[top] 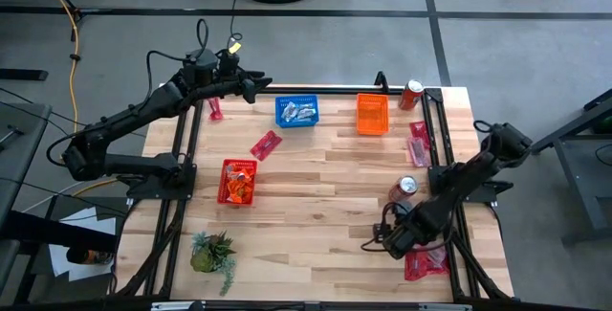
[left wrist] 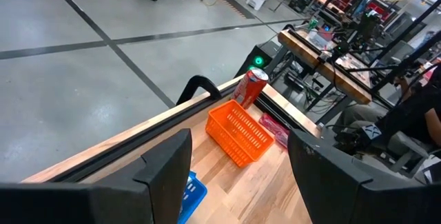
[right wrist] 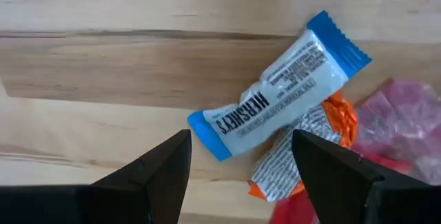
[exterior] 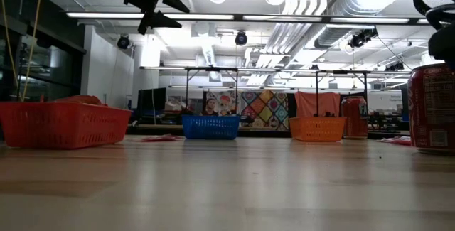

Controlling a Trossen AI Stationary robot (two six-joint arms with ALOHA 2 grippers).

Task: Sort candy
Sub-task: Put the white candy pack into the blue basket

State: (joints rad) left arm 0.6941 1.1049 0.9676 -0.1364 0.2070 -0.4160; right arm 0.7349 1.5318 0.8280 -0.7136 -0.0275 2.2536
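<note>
Your right hand (right wrist: 238, 165) hangs part open over the blue-and-white bar (right wrist: 279, 86) by the worktop's near right corner; the bar lies diagonally across the gap between its fingers.

three baskets (top: 238, 181), candy (top: 265, 144), two cans (top: 404, 188)

Bright, even light comes from ceiling tube lamps (exterior: 213, 15) seen in the low view, which glare white there. The table (top: 325, 206) carries only soft, faint shadows from above, while in the low view its near surface is blurred and the soda can (exterior: 431, 106) at the edge looks soft
</note>
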